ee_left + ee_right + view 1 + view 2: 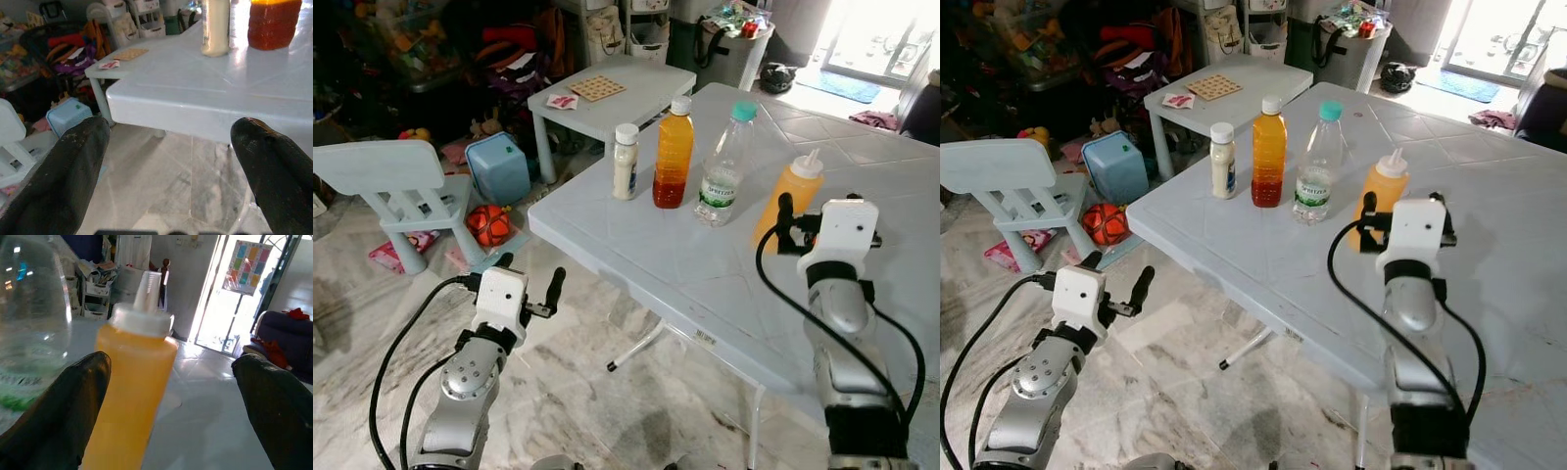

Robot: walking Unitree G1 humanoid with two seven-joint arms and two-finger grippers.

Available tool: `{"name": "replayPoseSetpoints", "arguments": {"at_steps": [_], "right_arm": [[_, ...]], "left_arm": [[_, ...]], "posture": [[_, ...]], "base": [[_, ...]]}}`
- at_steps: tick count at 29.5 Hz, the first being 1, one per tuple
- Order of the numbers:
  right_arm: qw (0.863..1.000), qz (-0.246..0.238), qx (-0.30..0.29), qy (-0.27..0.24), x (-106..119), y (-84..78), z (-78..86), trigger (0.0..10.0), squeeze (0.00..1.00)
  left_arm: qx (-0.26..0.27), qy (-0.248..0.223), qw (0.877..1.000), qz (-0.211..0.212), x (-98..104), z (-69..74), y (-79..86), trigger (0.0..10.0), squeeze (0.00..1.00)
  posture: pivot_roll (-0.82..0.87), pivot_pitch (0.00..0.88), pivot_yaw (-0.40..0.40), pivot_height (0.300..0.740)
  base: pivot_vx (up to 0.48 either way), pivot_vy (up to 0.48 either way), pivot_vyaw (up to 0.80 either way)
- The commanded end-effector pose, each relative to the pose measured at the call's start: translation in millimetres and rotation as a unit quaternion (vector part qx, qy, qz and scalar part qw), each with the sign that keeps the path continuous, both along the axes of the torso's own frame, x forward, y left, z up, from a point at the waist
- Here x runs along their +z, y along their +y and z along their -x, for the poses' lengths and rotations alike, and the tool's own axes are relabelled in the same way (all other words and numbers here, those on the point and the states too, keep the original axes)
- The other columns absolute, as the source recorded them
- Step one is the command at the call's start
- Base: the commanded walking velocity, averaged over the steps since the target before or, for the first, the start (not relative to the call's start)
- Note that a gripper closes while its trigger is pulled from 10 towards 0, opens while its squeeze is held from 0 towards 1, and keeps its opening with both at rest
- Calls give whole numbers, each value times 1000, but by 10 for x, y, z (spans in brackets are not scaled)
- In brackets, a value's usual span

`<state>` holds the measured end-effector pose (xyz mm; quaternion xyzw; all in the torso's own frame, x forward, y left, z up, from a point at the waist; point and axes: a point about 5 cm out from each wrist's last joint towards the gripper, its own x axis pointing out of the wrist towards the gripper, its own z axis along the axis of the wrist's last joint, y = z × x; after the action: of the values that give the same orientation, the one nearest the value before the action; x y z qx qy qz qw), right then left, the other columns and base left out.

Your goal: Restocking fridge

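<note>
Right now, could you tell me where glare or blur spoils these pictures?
Left eye view: the doorway is blown out white, the rest sharp. Left wrist view: glare streaks the table near the juice bottle; the fingers are soft. Right wrist view: the water bottle is blurred, the doorway overexposed.

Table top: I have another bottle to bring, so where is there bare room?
The table is bare along its near edge, before the four bottles. The back row is crowded: white bottle, amber bottle, water bottle, orange squeeze bottle.
</note>
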<state>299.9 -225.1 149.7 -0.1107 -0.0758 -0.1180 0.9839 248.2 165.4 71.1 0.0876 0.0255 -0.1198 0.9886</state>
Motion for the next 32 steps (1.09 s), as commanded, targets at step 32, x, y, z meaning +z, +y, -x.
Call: {"name": "replayPoseSetpoints", "arguments": {"at_steps": [32], "right_arm": [[996, -32, 82, 3, 85, 109, -349, 10000, 0]], "left_arm": [[2, 3, 1000, -15, 20, 9, 29, 10000, 0]], "posture": [[29, 24, 14, 740]], "base": [[0, 0, 0]]}}
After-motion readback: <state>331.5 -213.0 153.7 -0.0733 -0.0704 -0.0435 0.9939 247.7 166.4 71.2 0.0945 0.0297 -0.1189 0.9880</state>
